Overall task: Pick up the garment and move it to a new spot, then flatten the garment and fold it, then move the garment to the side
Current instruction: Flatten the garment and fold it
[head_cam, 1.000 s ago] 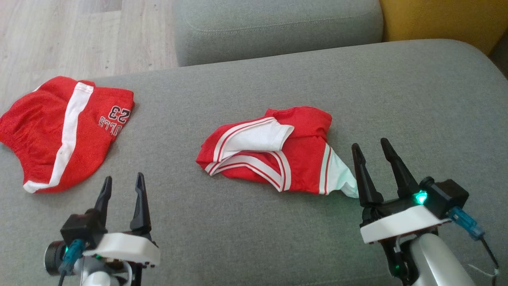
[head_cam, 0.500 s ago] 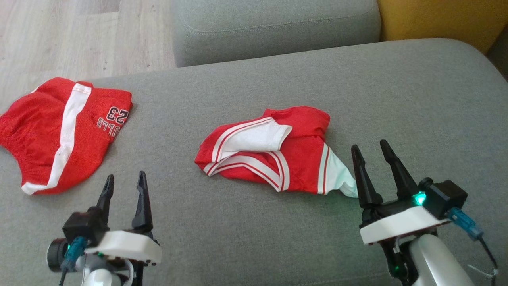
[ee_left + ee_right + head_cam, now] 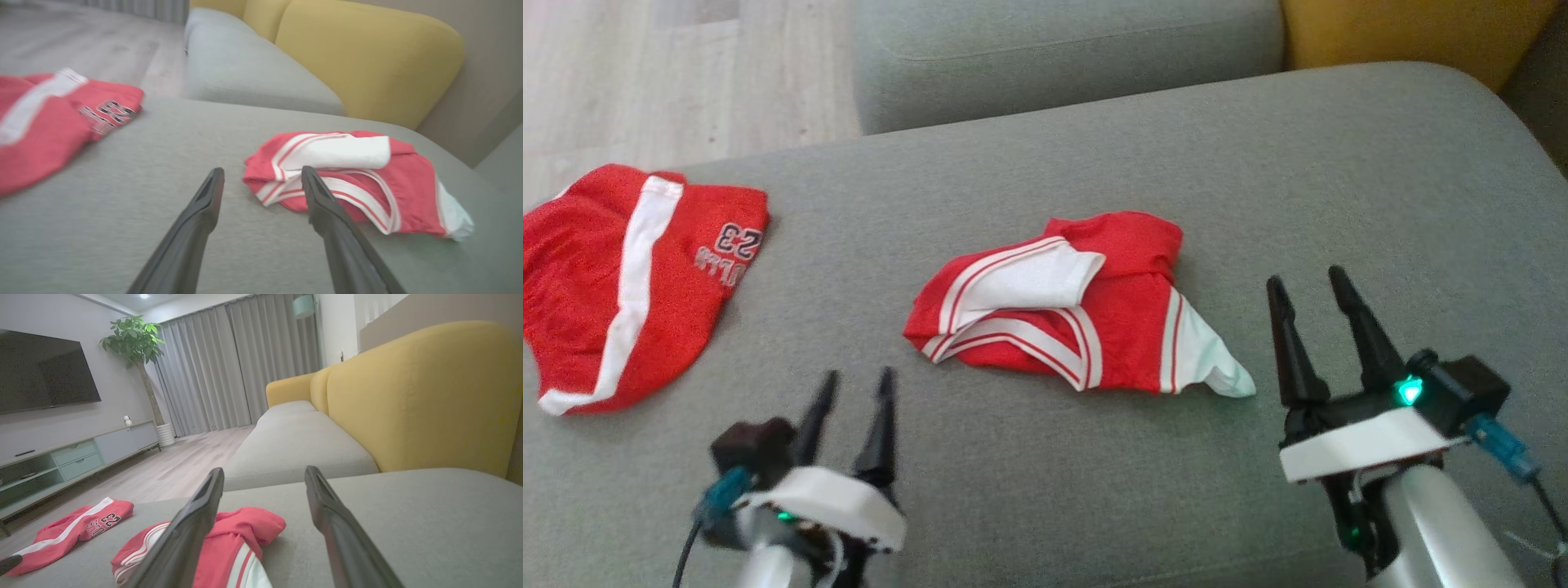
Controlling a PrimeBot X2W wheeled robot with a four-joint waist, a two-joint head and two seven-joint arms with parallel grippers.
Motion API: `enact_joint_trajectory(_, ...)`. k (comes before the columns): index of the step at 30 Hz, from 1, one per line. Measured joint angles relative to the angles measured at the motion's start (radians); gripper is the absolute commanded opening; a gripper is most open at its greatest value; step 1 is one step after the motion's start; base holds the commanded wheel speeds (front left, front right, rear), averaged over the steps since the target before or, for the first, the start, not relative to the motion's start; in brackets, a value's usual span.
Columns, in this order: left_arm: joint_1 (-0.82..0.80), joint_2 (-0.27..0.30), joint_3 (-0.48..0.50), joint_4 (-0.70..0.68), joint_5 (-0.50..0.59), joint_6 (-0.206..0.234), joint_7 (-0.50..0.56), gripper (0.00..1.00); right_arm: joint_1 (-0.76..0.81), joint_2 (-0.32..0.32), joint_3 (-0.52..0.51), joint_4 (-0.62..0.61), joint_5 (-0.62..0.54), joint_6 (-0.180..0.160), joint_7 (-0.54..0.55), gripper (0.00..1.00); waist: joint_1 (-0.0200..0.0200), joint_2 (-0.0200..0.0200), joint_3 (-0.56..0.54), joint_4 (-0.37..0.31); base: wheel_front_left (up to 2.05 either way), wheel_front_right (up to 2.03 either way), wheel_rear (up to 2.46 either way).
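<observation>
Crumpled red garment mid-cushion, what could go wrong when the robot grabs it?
The garment lies bunched in layers, so the open left gripper may pinch only one and drag it lopsided. Its white corner near the open right gripper looks thin and might slip free. The similar red shorts could be mistaken for it.

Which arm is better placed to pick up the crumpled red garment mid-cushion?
Left, probably. The left gripper is open and aimed at the garment, whose striped edge lies just ahead in the left wrist view. The right gripper, also open, sits beside the white corner but points past it.
</observation>
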Motion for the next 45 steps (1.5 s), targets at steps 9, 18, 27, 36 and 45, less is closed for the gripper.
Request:
enact_joint_trajectory(9,-0.115,-0.008,-0.258,0.082,-0.433,-0.034,0.288,1.0,-0.051,-0.004,-0.027,-0.051,-0.023,0.0,0.0,1.0,0.0,0.0,0.042,-0.076,0.0,0.0,0.0)
enact_joint_trajectory(18,-0.234,-0.009,-0.39,0.184,-0.785,0.061,0.359,1.0,-0.077,0.001,-0.026,-0.07,-0.023,0.0,0.0,1.0,0.0,0.0,0.092,-0.175,0.0,0.0,0.0)
enact_joint_trajectory(27,-0.361,-0.009,-0.477,0.289,-1.105,0.067,0.347,1.0,-0.097,0.004,-0.019,-0.073,-0.021,0.0,0.0,1.0,0.0,0.0,0.133,-0.244,0.0,0.0,0.0)
enact_joint_trajectory(36,-0.474,-0.01,-0.599,0.382,-1.26,0.033,0.23,0.56,-0.102,0.008,0.0,-0.072,-0.021,0.0,0.0,1.0,0.0,0.0,0.148,-0.253,0.0,0.0,0.0)
enact_joint_trajectory(45,-0.501,-0.009,-0.729,0.38,-1.298,-0.016,0.186,0.0,-0.108,0.007,-0.009,-0.064,-0.021,0.0,0.0,1.0,0.0,0.0,0.118,-0.199,0.0,0.0,0.0)
